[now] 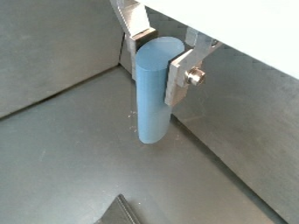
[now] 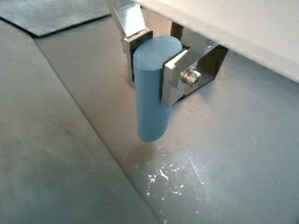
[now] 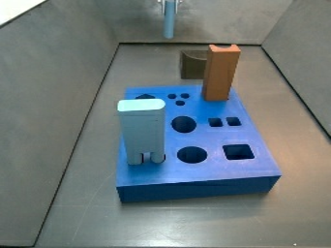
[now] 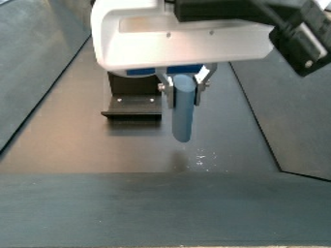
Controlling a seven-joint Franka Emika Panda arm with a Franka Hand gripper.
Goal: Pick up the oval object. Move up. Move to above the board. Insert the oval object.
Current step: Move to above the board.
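The oval object is a slim light-blue peg, upright between the two silver fingers of my gripper. The gripper is shut on its upper part, as both wrist views show. In a side view the peg hangs below the white gripper body, its lower end a little above the grey floor. In a side view the peg is far behind the bright-blue board, which lies on the floor with round and square holes in its top.
An orange-brown tall block and a wider pale-blue block stand in the board. The dark fixture stands on the floor between the gripper and the board. Sloped grey walls enclose the floor.
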